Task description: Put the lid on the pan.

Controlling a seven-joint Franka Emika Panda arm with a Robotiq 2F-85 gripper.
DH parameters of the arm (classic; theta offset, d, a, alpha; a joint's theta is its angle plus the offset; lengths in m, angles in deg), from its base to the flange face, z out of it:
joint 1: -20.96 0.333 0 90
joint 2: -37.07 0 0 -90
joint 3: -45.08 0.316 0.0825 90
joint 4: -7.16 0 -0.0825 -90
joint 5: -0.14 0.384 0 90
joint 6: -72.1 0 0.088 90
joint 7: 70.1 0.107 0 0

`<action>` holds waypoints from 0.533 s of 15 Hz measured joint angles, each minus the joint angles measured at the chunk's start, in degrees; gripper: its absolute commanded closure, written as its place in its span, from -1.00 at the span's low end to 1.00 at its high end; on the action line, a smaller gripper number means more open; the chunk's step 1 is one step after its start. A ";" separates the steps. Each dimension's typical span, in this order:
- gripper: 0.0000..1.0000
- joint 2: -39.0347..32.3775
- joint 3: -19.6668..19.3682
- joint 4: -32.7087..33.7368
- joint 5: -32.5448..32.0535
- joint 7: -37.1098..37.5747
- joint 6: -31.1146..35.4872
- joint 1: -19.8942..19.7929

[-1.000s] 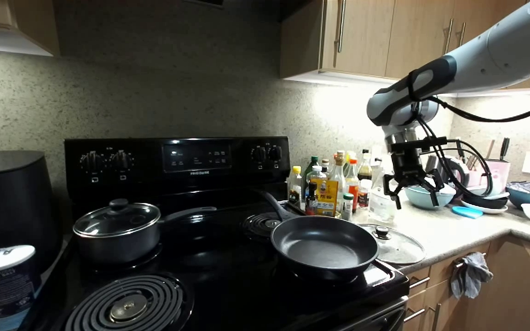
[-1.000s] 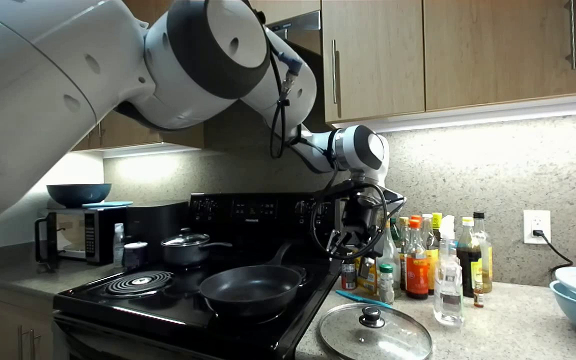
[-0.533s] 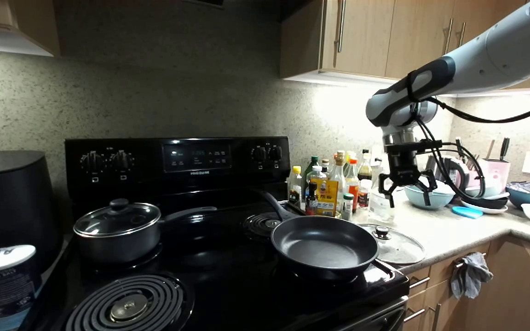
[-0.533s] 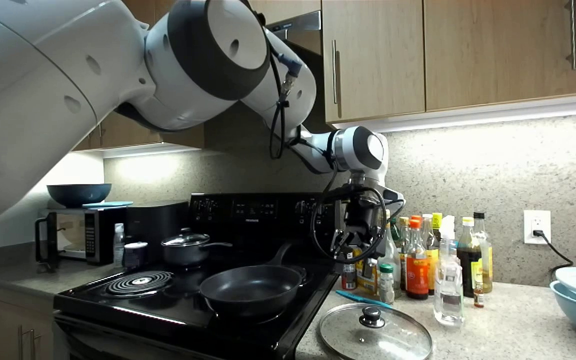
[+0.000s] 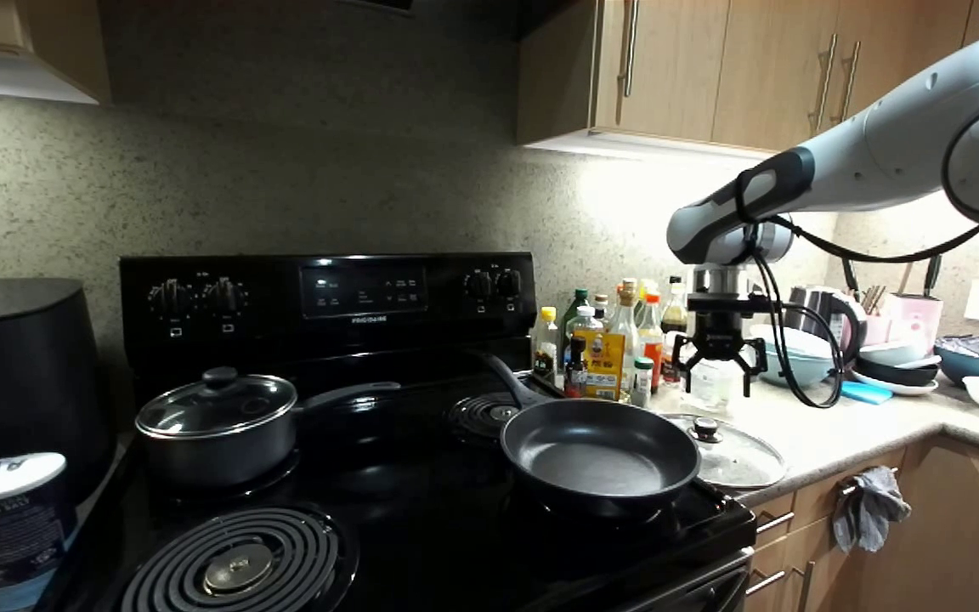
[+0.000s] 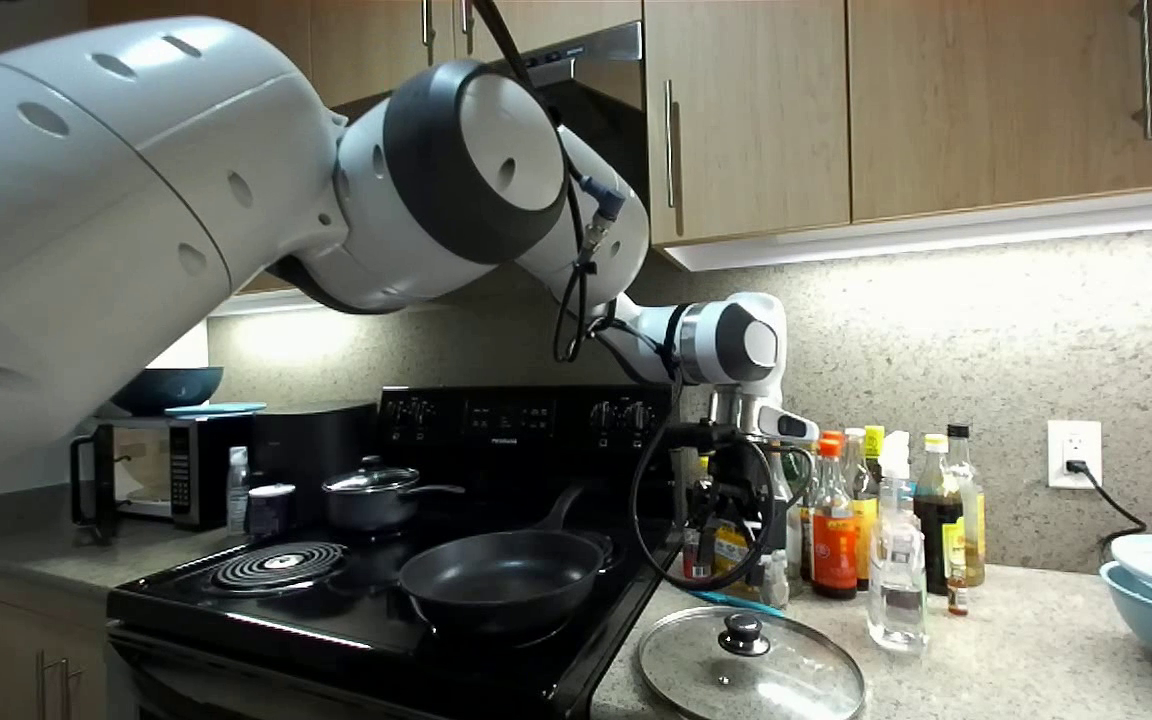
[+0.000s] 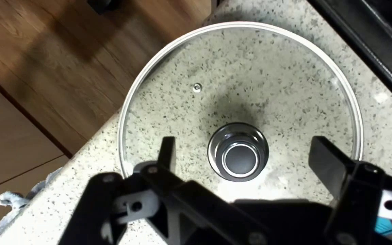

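just lowered and more upright over the glass lid (image 6: 751, 665), on the counter (image 6: 1016, 640), right of the pan (image 5: 600, 450); with fingers (image 7: 328, 166) wide apart, holding nothing; probably nearly ready to grip the knob (image 7: 241, 159).

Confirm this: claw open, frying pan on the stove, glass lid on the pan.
The glass lid is not on the frying pan but on the counter beside the stove, as both exterior views show. The rest holds: claw open, frying pan on the stove.
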 measured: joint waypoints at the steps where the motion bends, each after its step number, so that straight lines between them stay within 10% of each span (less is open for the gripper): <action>1: -1.00 -0.99 0.00 1.08 0.28 0.65 -0.03 -0.23; 8: -1.00 -2.73 0.00 3.01 0.33 1.43 1.00 -0.61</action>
